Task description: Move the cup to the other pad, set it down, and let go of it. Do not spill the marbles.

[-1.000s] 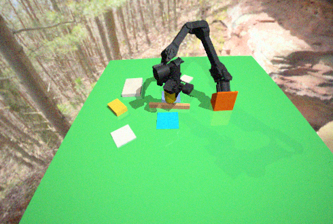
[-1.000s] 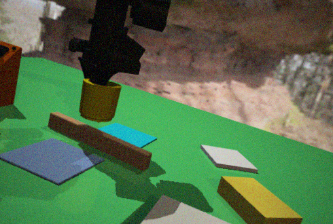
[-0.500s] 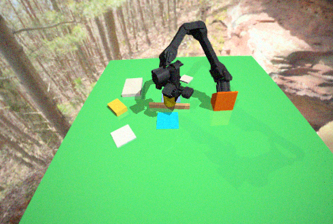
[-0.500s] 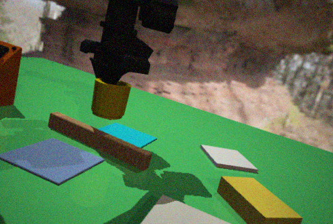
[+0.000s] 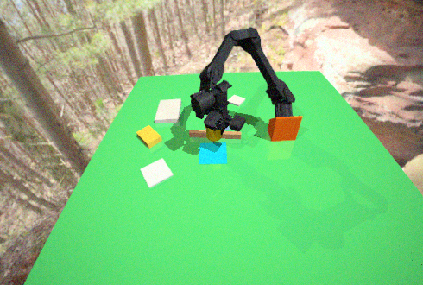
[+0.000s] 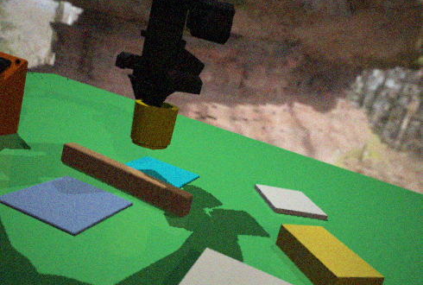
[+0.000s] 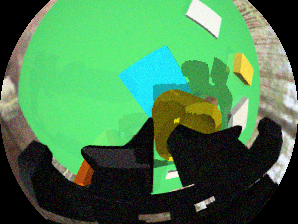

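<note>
The yellow cup (image 5: 213,135) (image 6: 154,127) (image 7: 162,107) hangs upright in the air, its wall pinched by my gripper (image 5: 214,126) (image 6: 151,101) (image 7: 156,120), which is shut on it. The cyan pad (image 5: 212,155) (image 6: 167,170) (image 7: 150,72) lies on the table past the brown bar and carries nothing. In the top view the cup is just behind this pad's back edge, over the bar. The blue-violet pad (image 6: 65,209) is bare, on the other side of the bar. I cannot make out marbles inside the cup.
The low brown bar (image 5: 233,135) (image 6: 125,179) stands between the pads. An orange block (image 5: 285,128) (image 6: 9,97) stands by the arm's base. A yellow block (image 5: 148,135) (image 6: 337,248), a white tile (image 5: 156,173) (image 6: 291,200) and a pale block (image 5: 168,110) lie off to one side.
</note>
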Motion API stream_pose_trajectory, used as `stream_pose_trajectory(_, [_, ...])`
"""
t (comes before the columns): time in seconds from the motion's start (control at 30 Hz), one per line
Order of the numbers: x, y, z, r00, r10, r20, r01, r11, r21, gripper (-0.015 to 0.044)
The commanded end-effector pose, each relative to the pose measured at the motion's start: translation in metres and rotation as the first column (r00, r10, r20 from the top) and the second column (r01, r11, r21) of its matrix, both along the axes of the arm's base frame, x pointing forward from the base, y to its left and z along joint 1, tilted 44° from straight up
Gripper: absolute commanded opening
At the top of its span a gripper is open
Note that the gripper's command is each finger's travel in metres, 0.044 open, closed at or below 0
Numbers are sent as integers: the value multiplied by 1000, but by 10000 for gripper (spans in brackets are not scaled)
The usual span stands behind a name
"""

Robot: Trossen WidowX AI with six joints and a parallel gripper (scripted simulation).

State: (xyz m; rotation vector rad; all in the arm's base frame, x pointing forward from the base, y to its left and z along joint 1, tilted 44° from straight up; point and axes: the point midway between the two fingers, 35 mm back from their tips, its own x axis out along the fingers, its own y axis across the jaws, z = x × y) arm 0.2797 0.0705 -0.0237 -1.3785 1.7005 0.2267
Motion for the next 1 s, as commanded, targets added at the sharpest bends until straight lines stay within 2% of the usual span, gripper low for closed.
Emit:
stream_pose_trajectory(0.0, [3, 8, -6, 1000, -1, 2, 1, 1000, 4, 0])
stream_pose_trajectory(0.47, [8, 30, -24, 1000, -2, 3, 2, 1000, 5, 0])
stream_pose_trajectory(0.97, [10, 15, -40, 1000, -1, 3, 1, 1000, 5, 0])
